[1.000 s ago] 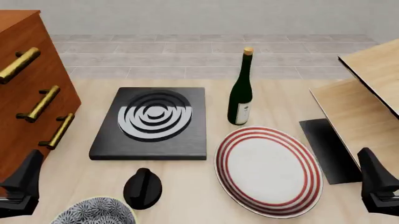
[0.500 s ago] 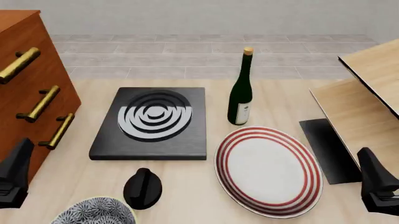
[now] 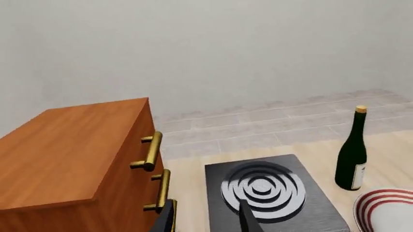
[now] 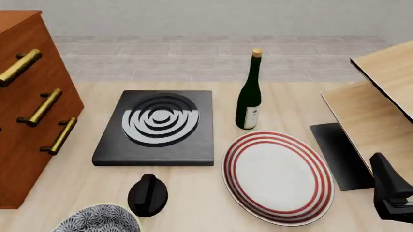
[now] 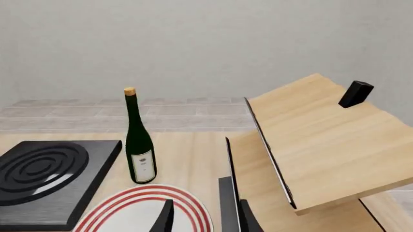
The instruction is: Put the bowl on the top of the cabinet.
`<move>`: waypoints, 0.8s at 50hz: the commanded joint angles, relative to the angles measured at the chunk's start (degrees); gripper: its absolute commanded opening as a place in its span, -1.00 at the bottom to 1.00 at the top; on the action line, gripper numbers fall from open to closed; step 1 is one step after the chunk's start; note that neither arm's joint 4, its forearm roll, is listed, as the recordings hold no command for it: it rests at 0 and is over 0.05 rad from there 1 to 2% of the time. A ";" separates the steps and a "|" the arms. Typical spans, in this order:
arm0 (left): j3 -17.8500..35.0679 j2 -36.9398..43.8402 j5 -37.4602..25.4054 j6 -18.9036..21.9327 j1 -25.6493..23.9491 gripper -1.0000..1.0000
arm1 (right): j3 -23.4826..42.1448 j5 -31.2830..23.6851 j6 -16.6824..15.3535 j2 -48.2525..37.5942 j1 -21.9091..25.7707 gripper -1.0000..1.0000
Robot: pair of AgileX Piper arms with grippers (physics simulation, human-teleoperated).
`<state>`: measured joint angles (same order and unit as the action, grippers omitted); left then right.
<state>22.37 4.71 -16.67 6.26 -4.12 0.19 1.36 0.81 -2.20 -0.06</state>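
Note:
The bowl (image 4: 96, 220), black-and-white patterned with a pale rim, sits at the table's near left edge, partly cut off by the front view. The reddish-brown cabinet (image 4: 26, 96) with brass handles stands at the left; its flat top (image 3: 65, 154) shows in the left wrist view. My left gripper (image 3: 208, 221) is outside the front view; its wrist view shows the fingers apart and empty, beside the cabinet front. The bowl does not show there. My right gripper (image 5: 206, 220) is open and empty to the right of the plate, and it shows at the front view's lower right (image 4: 390, 193).
A black stove plate (image 4: 158, 125) with ring pattern lies mid-table. A dark green bottle (image 4: 248, 96) stands behind a white plate (image 4: 277, 176) with red rings. A black knob-like object (image 4: 148, 195) sits next to the bowl. Pale-wood furniture (image 4: 380, 96) fills the right.
My left gripper has drifted left past the cabinet's lower corner and out of the front view. The right gripper and all objects have stayed put.

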 commanded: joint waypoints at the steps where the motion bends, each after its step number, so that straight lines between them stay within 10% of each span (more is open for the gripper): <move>1: 6.29 2.51 -7.23 -0.54 -0.62 1.00 | 0.02 0.03 0.00 -0.05 0.01 1.00; 40: 3.96 11.77 -20.44 -6.92 -3.41 1.00 | 0.00 0.55 -0.01 -0.53 0.02 1.00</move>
<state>27.23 15.82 -33.95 -0.16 -6.52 0.19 1.88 0.82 -2.71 -0.04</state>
